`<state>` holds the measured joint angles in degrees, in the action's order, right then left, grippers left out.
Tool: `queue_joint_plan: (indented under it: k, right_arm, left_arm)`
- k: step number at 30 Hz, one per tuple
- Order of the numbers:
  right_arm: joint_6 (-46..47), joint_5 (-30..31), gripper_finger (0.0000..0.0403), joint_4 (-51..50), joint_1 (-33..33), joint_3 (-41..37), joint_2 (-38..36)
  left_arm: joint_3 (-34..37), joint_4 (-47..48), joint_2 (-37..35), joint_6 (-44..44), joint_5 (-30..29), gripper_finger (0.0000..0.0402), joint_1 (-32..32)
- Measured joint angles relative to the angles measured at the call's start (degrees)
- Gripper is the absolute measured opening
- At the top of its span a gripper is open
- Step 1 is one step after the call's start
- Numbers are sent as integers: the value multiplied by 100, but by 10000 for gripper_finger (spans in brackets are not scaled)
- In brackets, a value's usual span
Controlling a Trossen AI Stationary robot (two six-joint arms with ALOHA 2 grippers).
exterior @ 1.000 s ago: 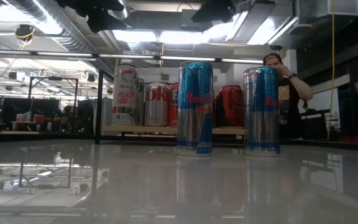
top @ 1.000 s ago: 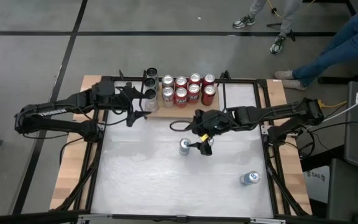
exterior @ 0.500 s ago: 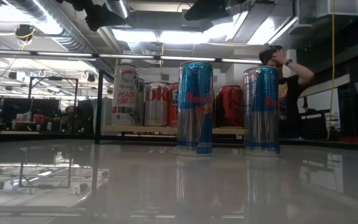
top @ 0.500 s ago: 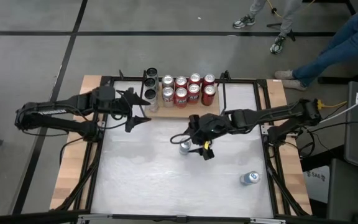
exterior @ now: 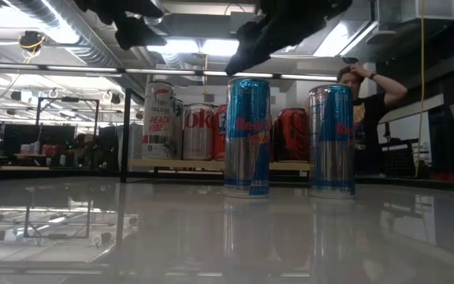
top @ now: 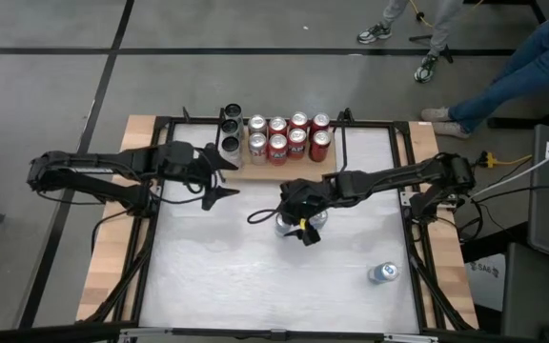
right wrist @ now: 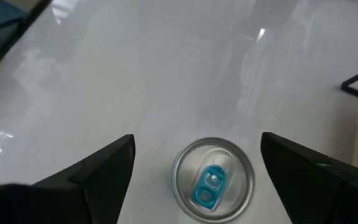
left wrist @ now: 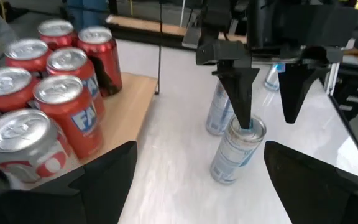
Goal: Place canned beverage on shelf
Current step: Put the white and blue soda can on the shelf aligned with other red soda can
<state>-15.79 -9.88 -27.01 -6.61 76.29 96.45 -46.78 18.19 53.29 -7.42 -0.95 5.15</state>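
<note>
The right hand hangs directly above the nearer blue-and-silver can, tilted well off straight down. Its fingers are spread and grip nothing. In the right wrist view the can's lid sits squarely between the two fingertips. So the can lies straight below the hand, upright, its long axis vertical; a descent while straightening the hand looks like all the grasp needs. It stands on the white bench, near the middle. A second slim can stands well apart, toward the bench's right front.

Farther back, the left hand hovers over the bench just in front of the shelf, fingers also spread and empty. The right hand is plainly the nearer one to the can. The shelf at the back edge already carries red and silver cans. From the can, the shelf lies straight back.

Compared with a second ago, the right hand has mainly come down toward the can. The left hand has moved only slightly, staying near the shelf's left end. Neither can has moved.
</note>
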Motion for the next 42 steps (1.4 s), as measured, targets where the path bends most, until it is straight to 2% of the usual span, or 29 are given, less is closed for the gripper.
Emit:
queue_joint_plan:
  k: [16, 24, 35, 42]
  right_arm:
    - [-76, 45, 337, -145, -11, 2, 226]
    - [-90, 539, 337, -73, -9, 15, 358]
    - [-102, 459, 337, -108, -11, 36, 360]
    - [-91, 164, 337, -202, -19, 227, 371]
  left_arm:
    - [0, -169, 895, 2, -2, 345, -79]
    - [0, -193, 953, 2, 0, 345, -106]
    - [0, -207, 949, 2, -2, 345, -230]
    - [0, -207, 949, 2, -4, 345, -298]
